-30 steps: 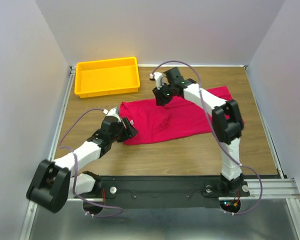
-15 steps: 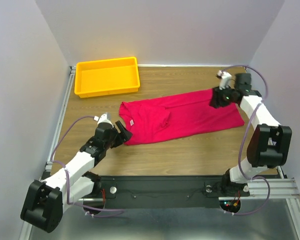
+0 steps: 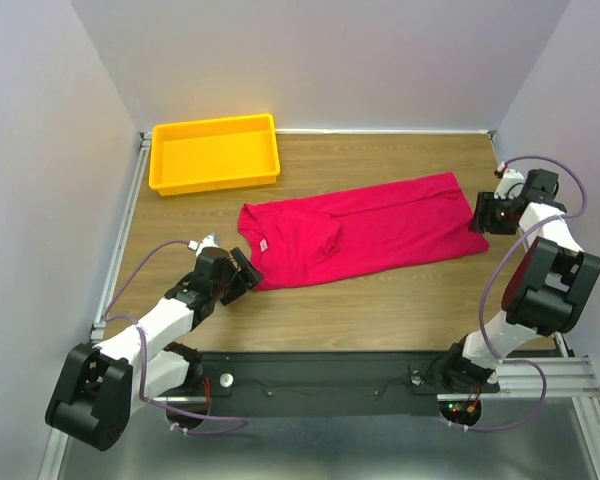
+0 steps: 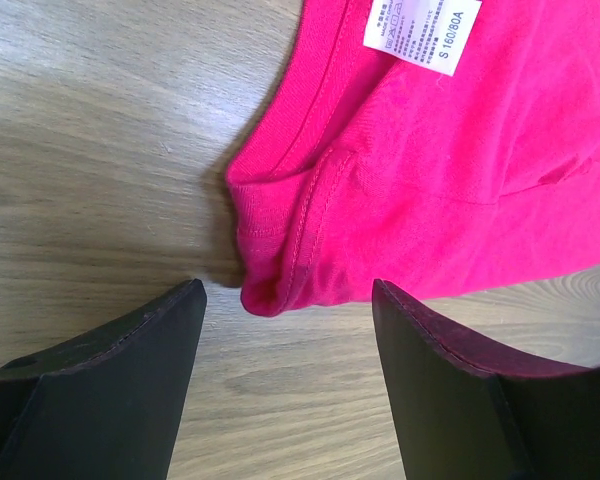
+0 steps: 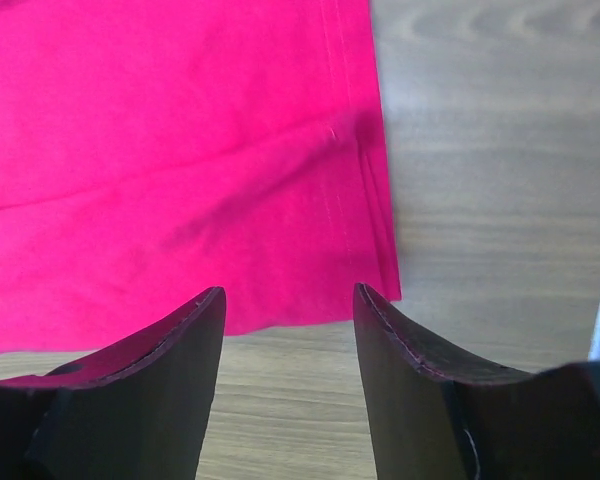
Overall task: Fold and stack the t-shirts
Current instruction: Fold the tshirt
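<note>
Left gripper [image 4: 287, 288] and right gripper [image 5: 289, 290] both stand open and empty at opposite ends of the t-shirt [image 3: 370, 225].

Black fingers [image 5: 130, 400] stand apart, empty, at the crimson t-shirt [image 5: 160, 140] hem corner on the wooden table [image 5: 500, 150].

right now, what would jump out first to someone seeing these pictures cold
A bright pink t-shirt lies folded into a long strip across the middle of the wooden table, its white neck label showing near the left end. Behind it, at the far left corner, sits a yellow tray. Each arm reaches to one end of the shirt: the left gripper open at the near-left corner, the right gripper open at the right hem.
</note>
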You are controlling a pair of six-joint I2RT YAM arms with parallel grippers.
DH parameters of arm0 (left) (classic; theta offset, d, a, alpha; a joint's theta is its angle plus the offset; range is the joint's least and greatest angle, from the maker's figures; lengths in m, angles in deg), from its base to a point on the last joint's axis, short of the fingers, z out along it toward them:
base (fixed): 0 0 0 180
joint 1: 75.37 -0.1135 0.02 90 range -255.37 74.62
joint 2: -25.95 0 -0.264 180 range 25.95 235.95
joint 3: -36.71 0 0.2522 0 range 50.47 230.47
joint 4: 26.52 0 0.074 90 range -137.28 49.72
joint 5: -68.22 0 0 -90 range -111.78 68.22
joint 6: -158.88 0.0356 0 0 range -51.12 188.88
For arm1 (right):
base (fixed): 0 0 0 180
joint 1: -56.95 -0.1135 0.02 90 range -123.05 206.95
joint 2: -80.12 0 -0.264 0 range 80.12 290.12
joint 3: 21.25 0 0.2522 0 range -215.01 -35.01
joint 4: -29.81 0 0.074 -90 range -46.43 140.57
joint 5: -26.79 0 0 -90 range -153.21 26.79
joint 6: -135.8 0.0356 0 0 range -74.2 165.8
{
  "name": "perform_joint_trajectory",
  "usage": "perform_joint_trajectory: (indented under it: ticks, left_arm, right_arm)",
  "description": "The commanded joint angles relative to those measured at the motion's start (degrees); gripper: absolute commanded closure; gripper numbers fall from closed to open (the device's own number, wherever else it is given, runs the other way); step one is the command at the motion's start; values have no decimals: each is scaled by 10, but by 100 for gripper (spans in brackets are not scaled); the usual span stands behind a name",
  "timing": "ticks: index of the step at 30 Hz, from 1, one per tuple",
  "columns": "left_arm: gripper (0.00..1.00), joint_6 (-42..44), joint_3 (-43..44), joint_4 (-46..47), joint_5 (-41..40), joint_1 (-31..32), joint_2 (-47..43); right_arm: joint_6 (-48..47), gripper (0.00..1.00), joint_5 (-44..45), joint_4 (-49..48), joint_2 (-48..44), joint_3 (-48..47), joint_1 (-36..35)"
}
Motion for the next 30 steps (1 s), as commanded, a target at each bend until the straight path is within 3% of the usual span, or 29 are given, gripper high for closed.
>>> perform_joint_trajectory:
  ticks: [1,9,16,19,23,27,30]
  left_arm:
    - [21,-5,9,11,-4,-3,-1]
    - [24,-15,0,41,10,-3,16]
    - [33,-12,11,58,19,-3,45]
    - [35,-9,8,53,13,-3,36]
    - [34,5,20,16,-16,-3,2]
    - [34,10,28,-17,-58,-3,-58]
    - [34,16,37,-41,-78,-3,-95]
  right_arm:
    - [-9,40,21,-10,20,11,9]
    - [-11,41,10,-14,82,8,37]
    - [-5,51,-23,-14,115,11,37]
    - [-10,63,-27,-13,114,25,38]
    - [-19,88,-24,-12,110,42,46]
    - [-35,99,6,-11,102,58,62]
    - [-59,99,39,-8,82,84,77]
